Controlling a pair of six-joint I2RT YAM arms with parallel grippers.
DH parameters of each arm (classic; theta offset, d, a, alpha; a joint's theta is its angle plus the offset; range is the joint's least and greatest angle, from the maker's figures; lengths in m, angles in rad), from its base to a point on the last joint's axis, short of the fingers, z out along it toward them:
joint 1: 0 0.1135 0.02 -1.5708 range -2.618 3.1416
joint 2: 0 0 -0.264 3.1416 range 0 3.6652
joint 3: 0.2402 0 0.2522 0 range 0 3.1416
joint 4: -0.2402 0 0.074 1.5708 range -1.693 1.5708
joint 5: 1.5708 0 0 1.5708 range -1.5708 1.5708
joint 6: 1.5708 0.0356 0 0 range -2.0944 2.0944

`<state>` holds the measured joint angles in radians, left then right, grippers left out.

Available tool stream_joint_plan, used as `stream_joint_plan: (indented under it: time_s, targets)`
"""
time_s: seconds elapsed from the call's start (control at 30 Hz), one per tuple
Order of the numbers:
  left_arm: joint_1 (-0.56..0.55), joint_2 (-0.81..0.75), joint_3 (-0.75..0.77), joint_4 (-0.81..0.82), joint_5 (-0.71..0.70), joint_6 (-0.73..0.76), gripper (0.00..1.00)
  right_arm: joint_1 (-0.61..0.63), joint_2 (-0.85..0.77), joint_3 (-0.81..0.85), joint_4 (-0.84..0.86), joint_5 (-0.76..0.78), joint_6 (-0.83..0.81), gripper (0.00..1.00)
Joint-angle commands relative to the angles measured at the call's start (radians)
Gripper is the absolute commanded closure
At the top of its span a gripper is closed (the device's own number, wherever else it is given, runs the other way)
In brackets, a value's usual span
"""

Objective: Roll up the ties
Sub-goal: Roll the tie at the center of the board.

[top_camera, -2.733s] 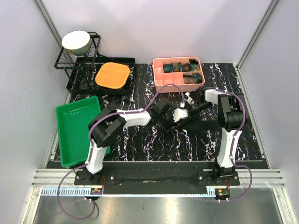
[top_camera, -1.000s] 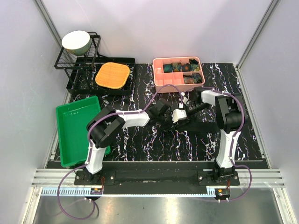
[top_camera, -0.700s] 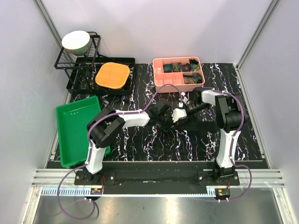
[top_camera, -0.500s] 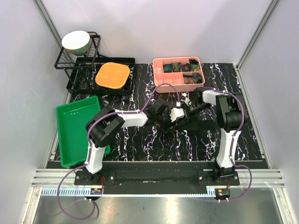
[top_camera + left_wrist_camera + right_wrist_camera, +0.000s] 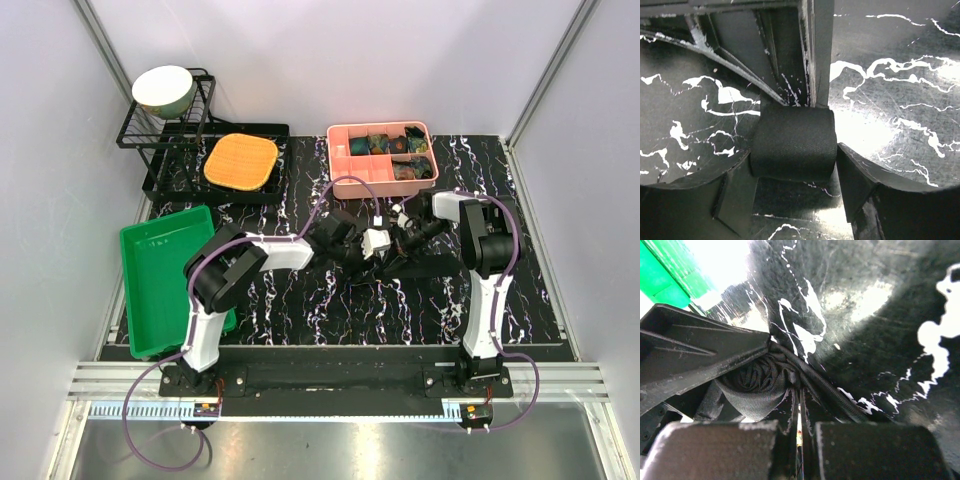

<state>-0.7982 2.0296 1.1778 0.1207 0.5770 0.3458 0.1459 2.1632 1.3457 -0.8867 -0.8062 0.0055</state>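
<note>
Top external: black, white-veined tabletop (image 5: pixel 290 300) within pale walls (image 5: pixel 330 60). At centre, left gripper (image 5: pixel 794 162) pinches rolled tie (image 5: pixel 792 135); right gripper (image 5: pixel 799 407), fingers pressed together, touches it.

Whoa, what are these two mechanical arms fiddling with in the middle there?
They are rolling up a black tie in the middle of the marbled table. The left pincer has the rolled bundle between its fingers, touching both sides, while the right pincer, nearly closed, meets the roll's spiral end, apparently pinching a layer. A tail of fabric is not yet wound in. Rolled ties already sit in the pink box at the back.
</note>
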Motion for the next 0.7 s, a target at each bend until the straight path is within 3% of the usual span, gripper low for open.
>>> stream_joint_plan:
  time_s: [0.0,0.1,0.23,0.27,0.3,0.37,0.57,0.67]
  targets:
    - [-0.007,0.041,0.014,0.02,0.06,-0.025,0.34,0.011,0.053,0.02,0.074,0.196,-0.039,1.0]
    - [-0.015,0.064,0.036,0.033,0.052,-0.025,0.35,0.017,0.058,0.021,0.068,0.19,-0.05,1.0]
    - [-0.022,0.09,0.069,-0.05,0.006,0.011,0.54,0.018,0.057,0.026,0.055,0.164,-0.059,1.0]
    - [-0.024,0.09,0.066,-0.071,-0.018,0.021,0.66,0.02,0.053,0.03,0.049,0.156,-0.062,1.0]
    - [-0.024,0.086,0.065,-0.117,-0.035,0.028,0.71,0.018,0.041,0.041,0.036,0.153,-0.07,1.0]
    - [-0.025,0.077,0.049,-0.173,-0.097,0.056,0.8,0.012,0.027,0.058,0.005,0.139,-0.088,0.89]
    - [-0.035,0.054,0.0,-0.328,-0.23,0.111,0.85,-0.084,-0.063,0.105,-0.142,0.03,-0.166,0.47]
    - [-0.042,0.073,0.016,-0.383,-0.262,0.121,0.85,-0.091,-0.112,0.09,-0.176,-0.045,-0.199,0.38]
